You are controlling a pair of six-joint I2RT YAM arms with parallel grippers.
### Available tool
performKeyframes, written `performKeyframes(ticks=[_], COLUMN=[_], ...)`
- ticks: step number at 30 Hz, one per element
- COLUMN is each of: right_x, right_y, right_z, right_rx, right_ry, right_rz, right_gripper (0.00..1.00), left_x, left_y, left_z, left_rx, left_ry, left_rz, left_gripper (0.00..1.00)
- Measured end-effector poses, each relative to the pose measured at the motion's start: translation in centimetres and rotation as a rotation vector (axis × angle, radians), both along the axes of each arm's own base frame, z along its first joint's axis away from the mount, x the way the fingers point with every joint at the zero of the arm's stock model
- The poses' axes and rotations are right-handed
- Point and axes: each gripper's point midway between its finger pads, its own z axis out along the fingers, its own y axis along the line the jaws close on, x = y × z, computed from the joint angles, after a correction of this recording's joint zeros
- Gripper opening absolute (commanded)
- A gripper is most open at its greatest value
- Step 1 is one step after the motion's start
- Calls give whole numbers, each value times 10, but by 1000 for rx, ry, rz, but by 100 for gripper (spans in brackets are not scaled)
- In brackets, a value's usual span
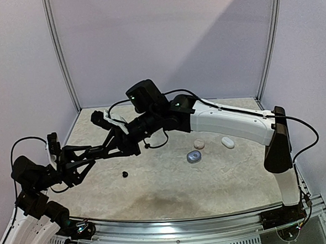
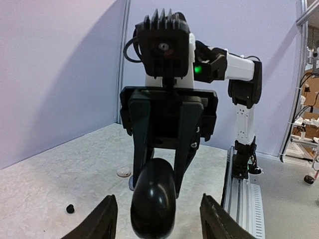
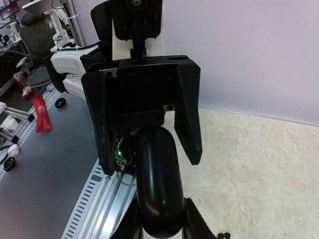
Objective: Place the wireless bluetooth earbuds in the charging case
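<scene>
A glossy black charging case (image 3: 158, 189) is held in the air over the table, with my right gripper (image 3: 160, 215) shut on its near end. In the left wrist view the same case (image 2: 153, 199) hangs from the right gripper's fingers (image 2: 141, 144). My left gripper (image 2: 158, 205) is open, a finger on each side of the case and clear of it. From above, both grippers meet at the left-centre (image 1: 119, 137). A tiny black earbud (image 1: 124, 173) lies on the table below; in the left wrist view the earbud (image 2: 70, 208) is at lower left.
A beige case (image 1: 198, 144), a white case (image 1: 227, 142) and a bluish case (image 1: 194, 157) lie right of centre on the marbled table (image 1: 167, 193). Two small black buds (image 3: 224, 235) show at the right wrist view's bottom edge. Walls enclose the back and sides.
</scene>
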Motion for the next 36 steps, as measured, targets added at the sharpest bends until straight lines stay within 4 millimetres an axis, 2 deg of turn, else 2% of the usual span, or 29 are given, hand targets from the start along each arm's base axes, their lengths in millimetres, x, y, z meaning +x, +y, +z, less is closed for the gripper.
performKeyframes(ticks=[5,8,10,15,30,36], right_x=[0,-3,-6,-10,-3,-1], right_y=[-3,-6,-7,-6,-3,-3], right_z=[14,27,31,30,27,26], right_rx=[24,49,58,53,43,40], right_ry=[-48,-76,-86,-107,-157,-169], right_rz=[-14,-11,-8,-8,-48,-60], right_gripper=[0,0,0,0,0,0], left_x=[0,0,0,2,2,-2], left_y=[0,0,0,1,1,0], left_z=[-1,-1,-1,-1,2,5], left_rx=[-3,-5,-5,-8,-22,-26], left_ry=[18,22,21,21,25,9], left_rz=[-7,-6,-4,7,7,-10], left_gripper=[37,34,34,47,37,38])
